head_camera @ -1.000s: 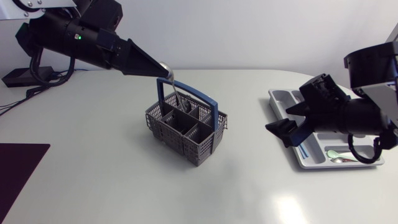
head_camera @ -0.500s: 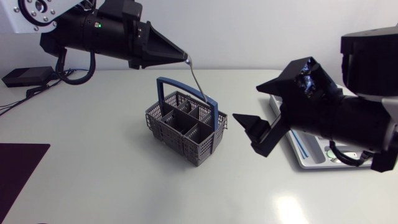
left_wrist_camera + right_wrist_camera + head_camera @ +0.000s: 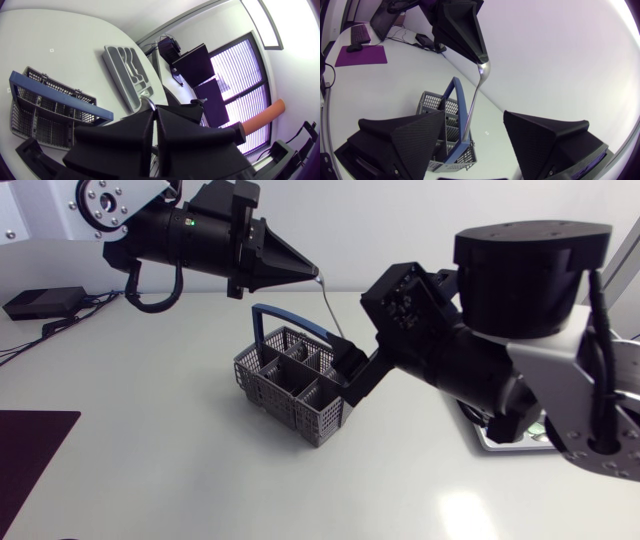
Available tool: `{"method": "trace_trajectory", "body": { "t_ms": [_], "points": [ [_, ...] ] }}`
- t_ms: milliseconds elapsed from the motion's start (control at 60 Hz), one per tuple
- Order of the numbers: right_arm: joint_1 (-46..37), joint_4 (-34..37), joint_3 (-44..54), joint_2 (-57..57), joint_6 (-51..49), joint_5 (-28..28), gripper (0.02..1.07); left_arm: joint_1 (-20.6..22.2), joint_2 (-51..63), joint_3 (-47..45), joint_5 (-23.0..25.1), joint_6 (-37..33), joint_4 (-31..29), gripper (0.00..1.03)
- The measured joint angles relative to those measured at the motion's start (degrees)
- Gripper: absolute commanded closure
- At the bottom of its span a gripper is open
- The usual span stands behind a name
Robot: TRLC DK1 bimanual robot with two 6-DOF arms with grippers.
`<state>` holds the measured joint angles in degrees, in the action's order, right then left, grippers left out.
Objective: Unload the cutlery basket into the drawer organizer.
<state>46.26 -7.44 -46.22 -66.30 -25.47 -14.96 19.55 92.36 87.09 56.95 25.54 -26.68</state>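
Your left gripper (image 3: 311,272) hangs above the far side of the grey slotted plastic cutlery basket (image 3: 290,385) with the blue hoop handle (image 3: 300,330). Its fingers are pressed together on the bowl end of a slim silver metal spoon (image 3: 481,70). The spoon's stem slopes down from there toward the basket, crossing just beside the blue handle in your right wrist view. In the head view its lower end is hidden behind your other arm, so you cannot tell whether it has cleared the compartments.

Your right gripper (image 3: 352,372) sits at the basket's side nearest the organizer, raised up near its handle. Its two wedge fingers (image 3: 405,137) are spread wide, with the spoon stem and basket handle ahead of the gap and nothing touching them.

The pale grey divided plastic drawer organizer (image 3: 111,62) lies flat on the white table (image 3: 150,460), well apart from the basket and beyond the right gripper
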Motion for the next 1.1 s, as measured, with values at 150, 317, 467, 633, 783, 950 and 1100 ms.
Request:
{"method": "trace_trajectory", "body": {
  "t_ms": [150, 317, 467, 633, 783, 950, 1100],
  "points": [
    [0.1, -4.3, -2.0, -5.6, -0.8, -1.9, 0.53, 0.2, 0.3, 0.1, -0.2, 0.6, 1.2, 1.00],
    [0.0, -6.5, -4.5, -9.7, -0.8, -2.9, 0.70, 0.2, 0.4, 0.1, -0.2, 1.5, 1.3, 1.00],
    [-0.9, -7.7, -6.2, -11.3, -0.7, -4.0, 0.83, 0.2, 0.4, 0.1, -0.2, 1.5, 1.3, 1.00],
    [-1.8, -7.8, -6.7, -12.5, -0.7, -3.7, 0.94, 0.2, 0.4, 0.1, -0.4, 1.5, 2.2, 1.00],
    [-2.2, -7.7, -6.7, -12.8, -0.7, -2.9, 1.01, 0.2, 0.4, 0.1, -0.4, 1.5, 2.6, 1.00],
    [-2.7, -7.7, -6.8, -12.8, 0.0, -2.9, 1.01, 0.3, 0.4, 0.1, -0.4, 1.7, 2.8, 0.90],
    [-3.4, -7.3, -7.0, -12.9, -0.1, -2.9, 1.01, 0.5, 0.4, 0.1, -0.4, 1.9, 2.8, 0.64]
  ]
}}
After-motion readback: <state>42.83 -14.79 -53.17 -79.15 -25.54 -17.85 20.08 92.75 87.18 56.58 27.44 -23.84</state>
